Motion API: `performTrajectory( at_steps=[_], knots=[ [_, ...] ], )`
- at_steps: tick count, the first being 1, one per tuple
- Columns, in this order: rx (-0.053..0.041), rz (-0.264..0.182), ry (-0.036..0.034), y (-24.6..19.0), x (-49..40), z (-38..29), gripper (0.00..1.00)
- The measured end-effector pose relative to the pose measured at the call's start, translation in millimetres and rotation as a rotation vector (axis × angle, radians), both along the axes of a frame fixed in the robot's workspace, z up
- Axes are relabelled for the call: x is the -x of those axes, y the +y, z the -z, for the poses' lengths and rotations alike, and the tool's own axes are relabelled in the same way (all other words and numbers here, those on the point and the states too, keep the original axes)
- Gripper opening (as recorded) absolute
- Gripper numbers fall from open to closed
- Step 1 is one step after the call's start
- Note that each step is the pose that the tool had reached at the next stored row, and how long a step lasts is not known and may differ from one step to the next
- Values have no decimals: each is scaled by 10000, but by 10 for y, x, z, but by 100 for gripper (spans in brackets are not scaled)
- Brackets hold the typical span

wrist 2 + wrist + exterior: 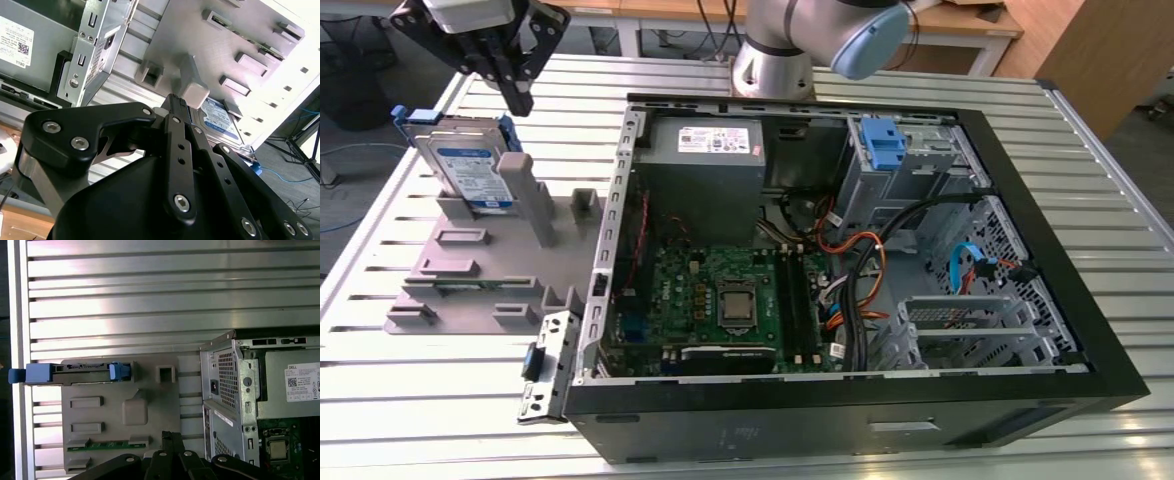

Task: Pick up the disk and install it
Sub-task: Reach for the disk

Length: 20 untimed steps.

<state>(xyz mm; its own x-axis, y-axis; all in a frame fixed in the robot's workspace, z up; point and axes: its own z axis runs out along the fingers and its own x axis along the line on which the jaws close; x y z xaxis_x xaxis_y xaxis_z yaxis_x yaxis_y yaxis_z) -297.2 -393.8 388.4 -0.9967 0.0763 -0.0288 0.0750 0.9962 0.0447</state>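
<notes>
so far, none of the task looks done. the disk point(470, 170) stands upright on its edge in a slot at the far end of a grey holder point(467, 290), its blue carrier showing at both ends. it sits on the table outside the computer case point(1107, 330). the first wrist view shows it edge-on point(80, 371).

the gripper point(522, 103) hangs above the holder, near the disk but not touching it. its 2 fingers are drawn together with nothing between them, which also shows in the second wrist view point(176, 102). by my reading, both the pick-up and the install are not yet done. the drive bay point(907, 150) at the case's far corner, on the exterior view's right, has only a narrow blue latch point(887, 145) and no drive in it.

the work surface is a table point(400, 400) of ribbed silver metal slats, bright with glare. the open case lies on its side, with the motherboard point(720, 300), a grey power supply point(707, 150) and loose cabling exposed. beyond the table are wooden desks point(961, 25), and cables trail on a dark floor.
</notes>
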Motion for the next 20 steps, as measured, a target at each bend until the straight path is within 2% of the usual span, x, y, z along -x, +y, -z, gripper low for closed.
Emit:
performTrajectory(
  at_steps=[7,20],
  knots=[
    [0,-1,0,1,54,4,11],
    [0,0,0,18,305,27,11]
  ],
)
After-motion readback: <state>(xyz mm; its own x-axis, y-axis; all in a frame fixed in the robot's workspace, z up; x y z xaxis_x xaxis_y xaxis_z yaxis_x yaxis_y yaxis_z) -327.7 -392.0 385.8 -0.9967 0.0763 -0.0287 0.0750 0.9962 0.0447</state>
